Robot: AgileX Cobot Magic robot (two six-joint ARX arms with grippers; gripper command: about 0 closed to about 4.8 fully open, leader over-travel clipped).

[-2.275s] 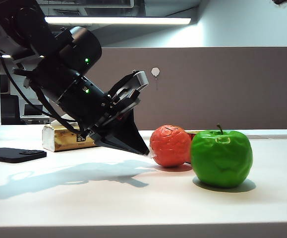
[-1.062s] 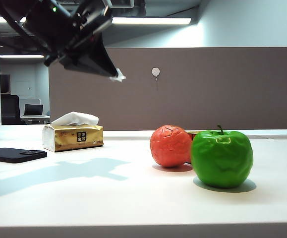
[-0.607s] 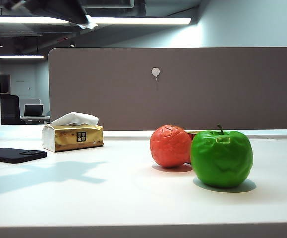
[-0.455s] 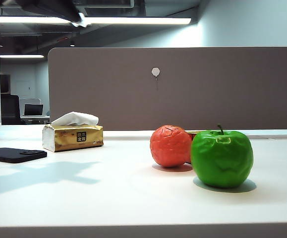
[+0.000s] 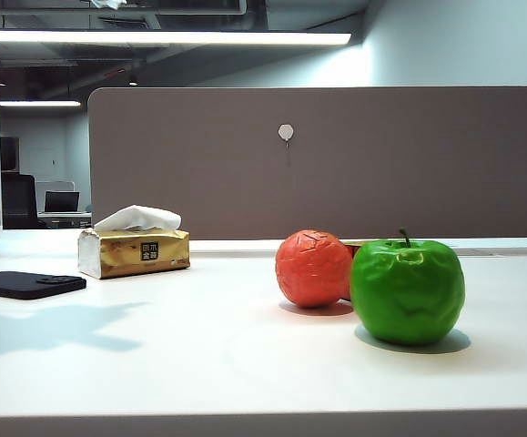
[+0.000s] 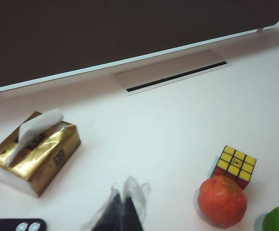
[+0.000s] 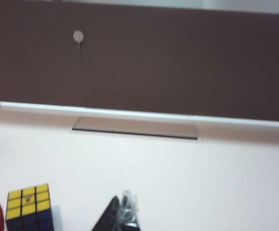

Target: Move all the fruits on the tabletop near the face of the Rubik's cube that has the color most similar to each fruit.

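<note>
A: Where are the fruits?

B: The green apple (image 5: 407,291) sits on the white tabletop (image 5: 245,364), toward the front edge on the right side. The red-orange fruit (image 5: 313,268) is just behind it and a bit to the left. From the side the two look like they touch, but I cannot tell for sure.

A: And the Rubik's cube?

B: The Rubik's cube (image 6: 234,163) is right behind the red-orange fruit, on the far side of it. Its top face is yellow. The fruit sits very close against it.

A: What are the grippers doing?

B: Both are held high above the tabletop. The left gripper (image 6: 121,211) has its dark fingers pressed together, with a bit of clear wrap at the tips. The right gripper (image 7: 120,216) looks pressed together too, with nothing in it.

A: Anything else there?

B: A gold tissue box (image 5: 134,250) stands near the back left, and a flat black thing (image 5: 26,284) lies by the left edge.
</note>
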